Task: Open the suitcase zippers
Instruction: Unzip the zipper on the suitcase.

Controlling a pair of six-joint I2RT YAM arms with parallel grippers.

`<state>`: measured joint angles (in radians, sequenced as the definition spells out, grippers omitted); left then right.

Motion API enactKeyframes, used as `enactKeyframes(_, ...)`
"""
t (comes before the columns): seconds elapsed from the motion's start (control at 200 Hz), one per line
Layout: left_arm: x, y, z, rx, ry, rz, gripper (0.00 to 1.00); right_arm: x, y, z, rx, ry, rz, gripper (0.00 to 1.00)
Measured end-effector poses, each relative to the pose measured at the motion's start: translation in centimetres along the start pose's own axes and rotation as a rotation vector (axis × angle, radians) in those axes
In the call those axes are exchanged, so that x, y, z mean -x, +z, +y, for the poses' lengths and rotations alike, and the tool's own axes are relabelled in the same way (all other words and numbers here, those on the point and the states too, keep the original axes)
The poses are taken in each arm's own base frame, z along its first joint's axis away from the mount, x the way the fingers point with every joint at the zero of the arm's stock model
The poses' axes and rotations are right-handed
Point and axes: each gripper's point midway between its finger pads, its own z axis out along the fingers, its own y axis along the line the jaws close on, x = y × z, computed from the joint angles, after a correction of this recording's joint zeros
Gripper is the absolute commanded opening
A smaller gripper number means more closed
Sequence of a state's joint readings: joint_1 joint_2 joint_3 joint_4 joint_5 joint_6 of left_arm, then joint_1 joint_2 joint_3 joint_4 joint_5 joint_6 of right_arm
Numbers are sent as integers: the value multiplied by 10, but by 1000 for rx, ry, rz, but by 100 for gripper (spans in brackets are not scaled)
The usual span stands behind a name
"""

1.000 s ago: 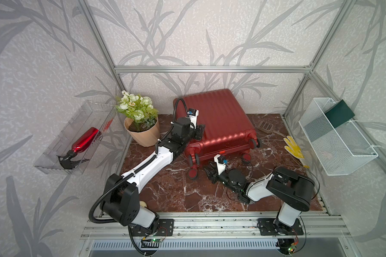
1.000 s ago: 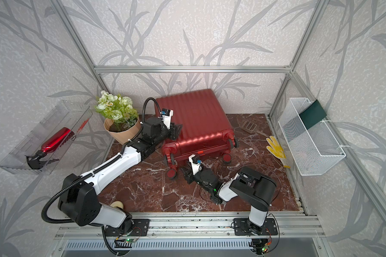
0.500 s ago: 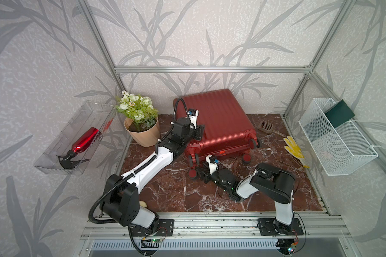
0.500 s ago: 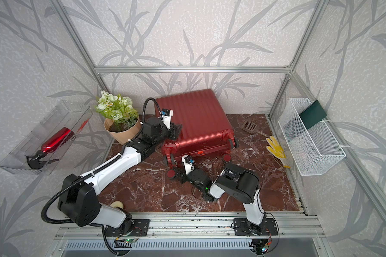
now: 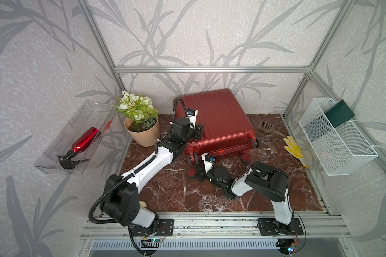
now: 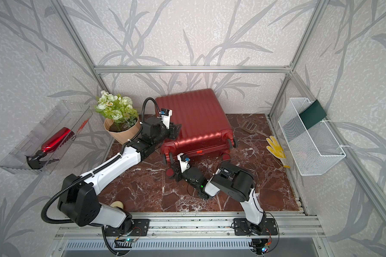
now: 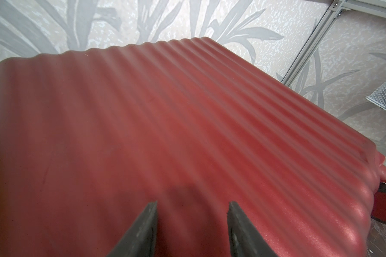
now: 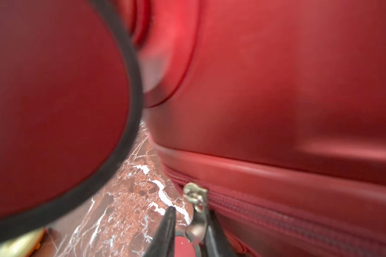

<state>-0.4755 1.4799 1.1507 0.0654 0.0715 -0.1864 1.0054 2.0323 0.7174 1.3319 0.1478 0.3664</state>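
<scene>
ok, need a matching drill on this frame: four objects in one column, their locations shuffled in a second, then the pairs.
Objects
1. red metallic spray bottle
2. flat yellow work glove
3. dark green flat rectangular item
4. silver metal zipper pull

Locations
A. in the white wire-mesh wall basket
B. between the fingertips of the right gripper
C. lying on the red marble tabletop
D. in the clear plastic wall bin

Pairs: 1-D, 2-C, 3-A, 4-B

flowerpot (image 5: 143, 135), spray bottle (image 5: 85, 140), yellow glove (image 5: 293, 149)
</scene>
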Motion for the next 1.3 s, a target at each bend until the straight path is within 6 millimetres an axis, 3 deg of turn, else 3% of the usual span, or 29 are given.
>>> enactKeyframes(0.23, 1, 0, 0, 2, 0, -3, 51, 0, 1, -4, -15, 5, 1, 0)
enactKeyframes(0.505, 1, 0, 2, 10, 1, -4, 51, 1, -2, -5, -28, -24, 25, 0)
enactKeyframes(0.935, 0, 2, 5, 32, 5, -4, 47, 22, -38, -23, -196, -174, 204, 0)
enactKeyframes(1.05, 1, 1, 6, 41, 2, 5, 51, 24, -45, -26, -208, -188, 235, 0)
enactKeyframes(1.175, 0, -12, 7, 53, -48, 41, 63, 24, -47, -30, -216, -178, 251, 0)
enactKeyframes(1.3, -6, -47, 10, 79, -149, 89, 66, 24, -46, -33, -212, -136, 258, 0)
